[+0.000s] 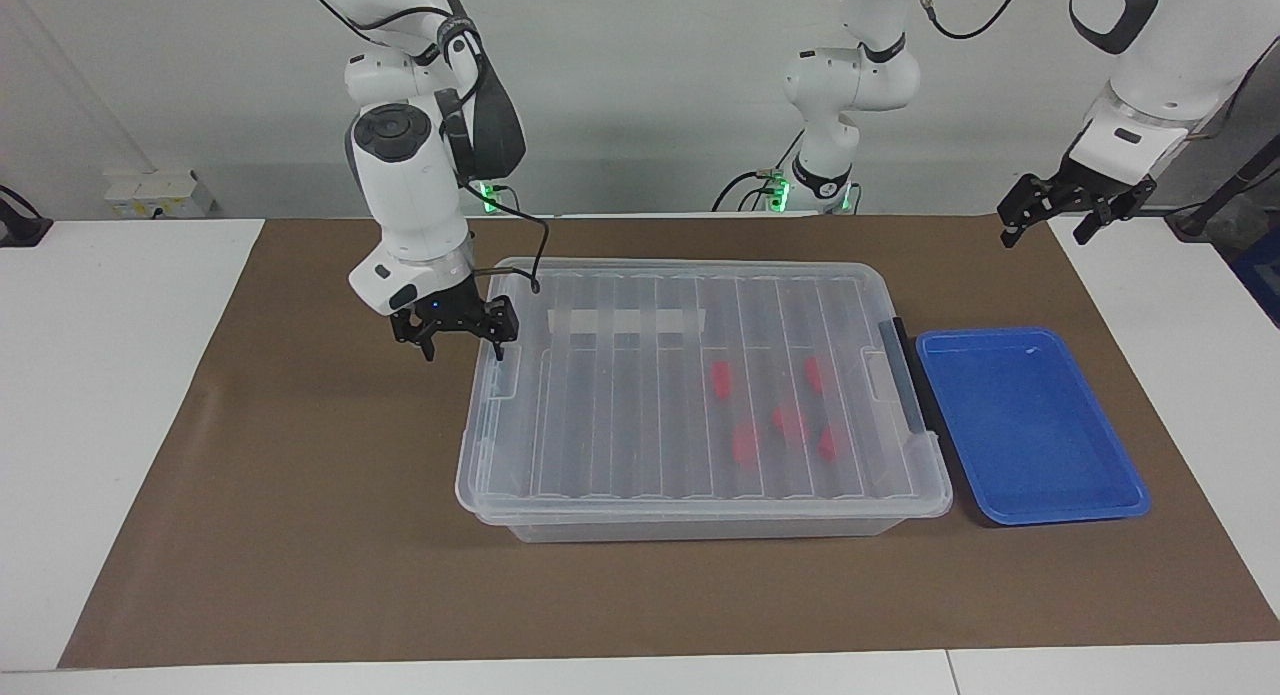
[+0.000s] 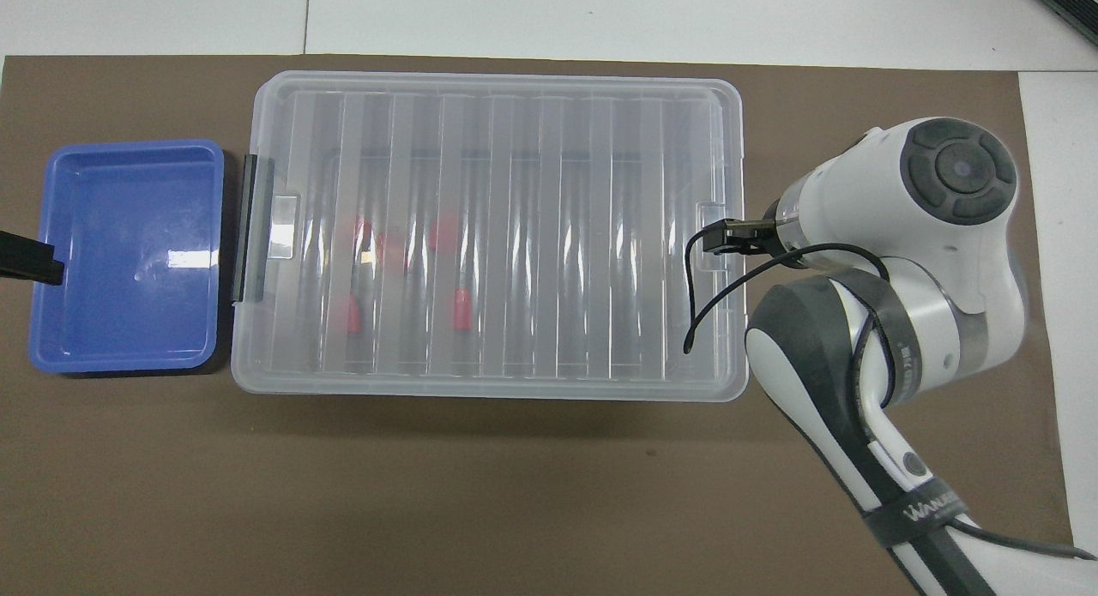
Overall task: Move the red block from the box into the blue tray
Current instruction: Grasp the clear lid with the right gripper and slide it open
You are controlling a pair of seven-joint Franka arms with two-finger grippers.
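The clear box stands mid-table with its ribbed lid shut. Several red blocks lie inside, seen through the lid, toward the black end latch; they also show in the overhead view. The blue tray lies empty beside the latch end, also in the overhead view. My right gripper is open and empty, low at the box's end away from the tray. In the overhead view its own wrist partly hides it. My left gripper is open, raised over the mat's corner, and waits.
A brown mat covers the table under the box and tray. A white reflection lies on the lid. A loose black cable hangs from the right wrist over the box's end.
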